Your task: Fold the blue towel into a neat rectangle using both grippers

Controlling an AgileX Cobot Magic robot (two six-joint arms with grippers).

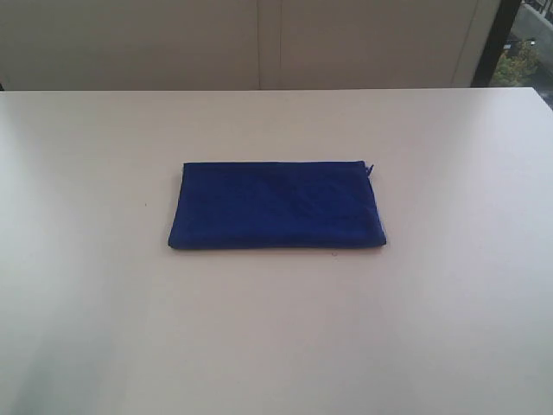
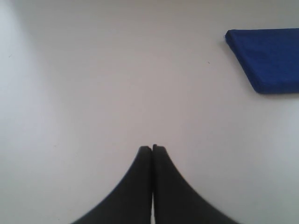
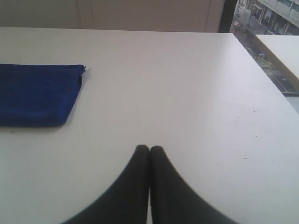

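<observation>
We see the towel (image 1: 276, 206) lying flat at the middle of the table (image 1: 432, 328), folded into a rectangle. In the exterior view its long axis runs left to right and its short ends face the two sides. The near long edge looks thick and rounded, and the far one thinner. A small thread (image 1: 371, 168) sticks out at the far right corner.

The cloth is deep blue, matt and softly napped. The table is smooth, pale and faintly glossy.

Only the exterior view takes in the whole towel. The left wrist view catches just one end, with a rounded corner and a thick stacked edge. The right wrist view catches the other end with the thread, and also a window (image 3: 261, 18) with buildings outside.

The left gripper (image 2: 152, 147) has its black, curved fingers pressed tip to tip, holding nothing, over bare table well apart from the towel. The right gripper (image 3: 149, 147) is likewise closed and empty, also well clear of the cloth.
</observation>
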